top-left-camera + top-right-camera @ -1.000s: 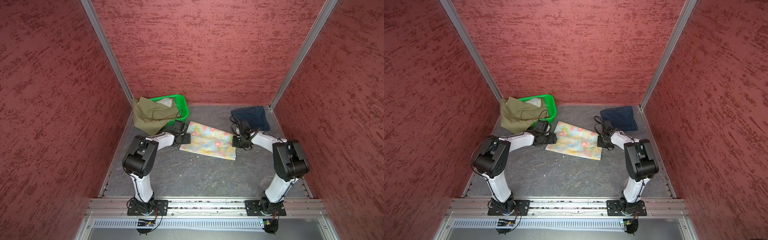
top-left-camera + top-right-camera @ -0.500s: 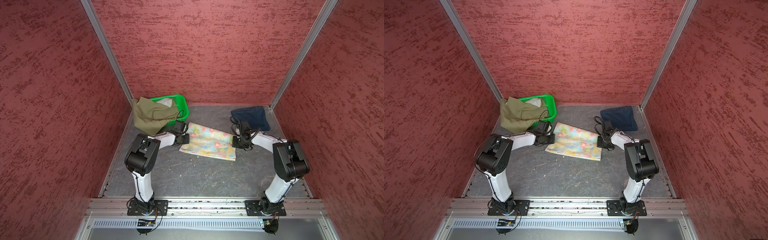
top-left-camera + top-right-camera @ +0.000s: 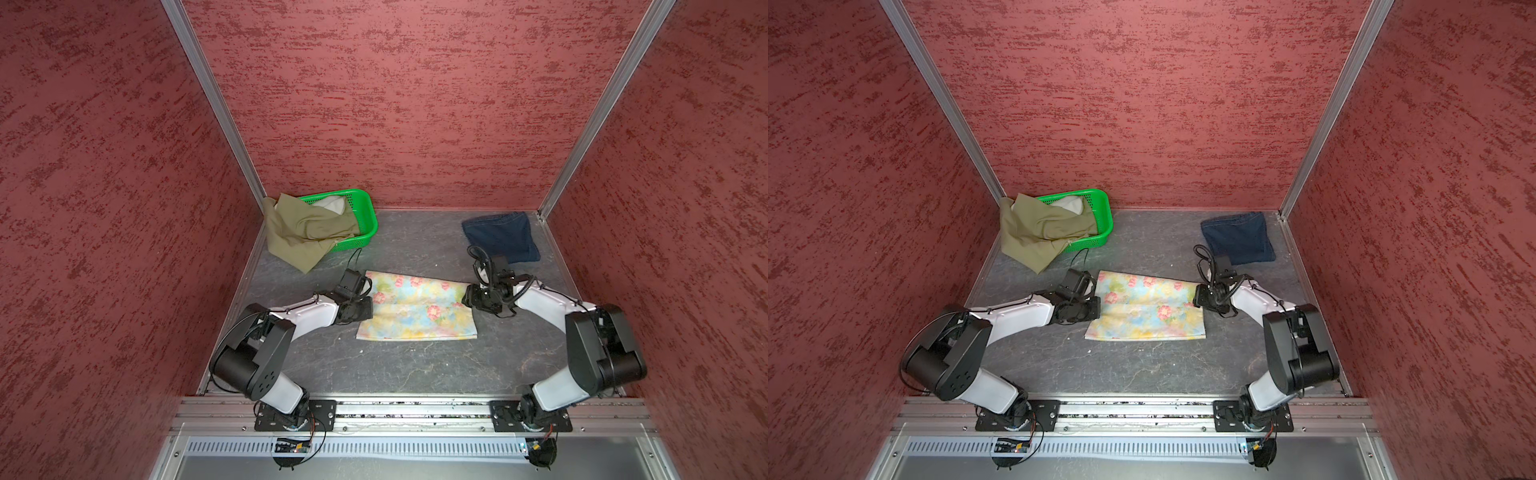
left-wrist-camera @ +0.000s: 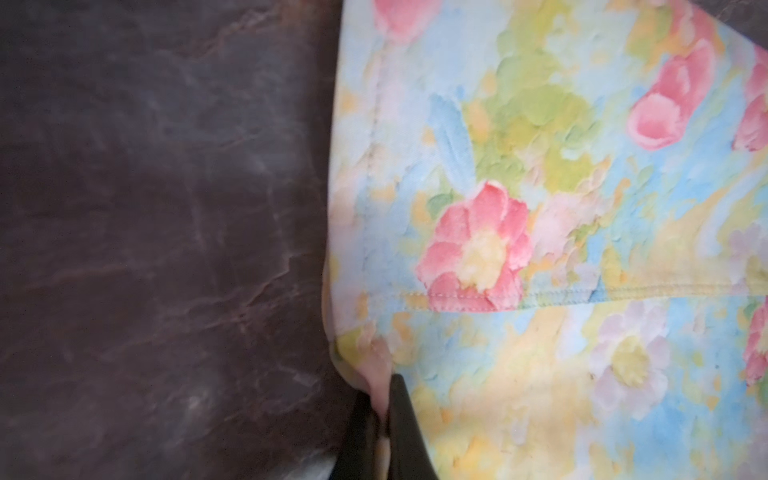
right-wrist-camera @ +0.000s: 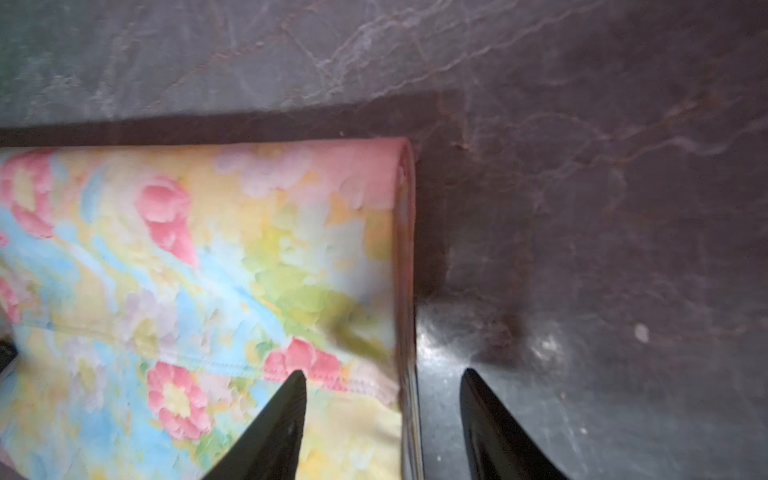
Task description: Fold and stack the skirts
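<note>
floral skirt (image 5: pixel 199 282): lying folded, stitched hem showing
right gripper (image 5: pixel 383 372): jaws apart, straddling the skirt's edge
table (image 5: pixel 582 187): dark, marbled

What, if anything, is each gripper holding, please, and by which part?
The left gripper pinches the floral skirt at its side edge, just past the folded-over hem. The right gripper stands open astride the opposite edge, holding nothing.

Rough red walls flecked with darker red enclose the space: a back wall (image 3: pixel 395 104) beyond the left gripper (image 3: pixel 369 309) and right gripper (image 3: pixel 467 300), and a side wall outward of each, joined by slanting aluminium corner posts (image 3: pixel 216 104). Beneath both grippers lies a dark grey floor (image 3: pixel 415 365) veined like marble, evenly lit, with a pale sheen (image 5: pixel 544 345) just beside the right gripper's tips. Behind them, a silver aluminium rail (image 3: pixel 407 409) edges the floor.
</note>
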{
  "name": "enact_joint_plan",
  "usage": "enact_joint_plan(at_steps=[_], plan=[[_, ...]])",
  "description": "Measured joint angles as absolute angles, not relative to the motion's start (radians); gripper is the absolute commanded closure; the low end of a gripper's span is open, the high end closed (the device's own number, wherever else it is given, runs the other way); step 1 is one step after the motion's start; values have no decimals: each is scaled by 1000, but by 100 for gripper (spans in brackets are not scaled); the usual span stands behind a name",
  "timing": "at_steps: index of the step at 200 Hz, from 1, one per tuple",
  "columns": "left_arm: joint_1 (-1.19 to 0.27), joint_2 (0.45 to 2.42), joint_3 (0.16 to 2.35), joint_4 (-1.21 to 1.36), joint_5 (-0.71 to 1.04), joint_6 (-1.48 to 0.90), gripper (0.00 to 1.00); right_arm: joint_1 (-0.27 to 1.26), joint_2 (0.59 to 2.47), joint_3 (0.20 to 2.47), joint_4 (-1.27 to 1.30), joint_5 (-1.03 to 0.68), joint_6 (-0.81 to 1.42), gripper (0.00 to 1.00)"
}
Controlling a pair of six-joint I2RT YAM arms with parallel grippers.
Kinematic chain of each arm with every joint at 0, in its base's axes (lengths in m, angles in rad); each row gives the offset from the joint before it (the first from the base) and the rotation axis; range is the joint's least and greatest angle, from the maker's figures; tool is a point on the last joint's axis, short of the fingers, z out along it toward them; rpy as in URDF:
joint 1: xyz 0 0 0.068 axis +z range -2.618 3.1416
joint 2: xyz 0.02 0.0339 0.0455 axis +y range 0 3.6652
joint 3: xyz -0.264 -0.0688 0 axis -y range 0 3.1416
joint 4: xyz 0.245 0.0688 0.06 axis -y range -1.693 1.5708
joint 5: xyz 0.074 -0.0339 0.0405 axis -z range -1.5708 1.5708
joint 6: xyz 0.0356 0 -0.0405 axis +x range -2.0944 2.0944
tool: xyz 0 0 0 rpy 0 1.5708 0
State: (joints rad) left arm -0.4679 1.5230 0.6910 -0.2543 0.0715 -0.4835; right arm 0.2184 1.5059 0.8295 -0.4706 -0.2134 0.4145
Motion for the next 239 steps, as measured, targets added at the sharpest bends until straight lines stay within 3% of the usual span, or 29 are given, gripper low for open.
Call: enact_joint_plan(at_steps=[4,18,32,43,56,74,127,152,162,172,187,191,239], plan=[[-468,1516,686,-255,68,-491,99,219,1486,823,-470,-214,421,34],[-468,1494,671,-266,49,-511,62,219,1432,787,-456,-218,435,34],[-468,1468,667,-282,30,-527,44,219,1408,750,-441,-233,450,35],[-468,1445,667,-298,12,-532,23,219,1412,725,-426,-249,459,36],[-468,1416,668,-313,-9,-541,13,219,1419,700,-414,-268,468,38],[-466,1382,680,-343,-35,-532,9,219,1429,682,-401,-285,476,38],[-437,1457,765,-360,-45,-484,17,247,1471,665,-292,-311,511,41],[-442,1549,788,-367,-30,-470,45,274,1501,672,-236,-311,522,45],[-445,1579,796,-372,-27,-463,63,279,1509,672,-216,-311,525,50],[-448,1595,807,-363,-17,-461,82,282,1519,672,-199,-311,528,64],[-449,1613,813,-352,-18,-455,97,285,1541,670,-175,-311,536,94],[-449,1616,813,-346,-18,-466,99,287,1550,670,-169,-312,535,100],[-461,1620,809,-318,-4,-472,100,296,1559,710,-231,-282,524,100]])
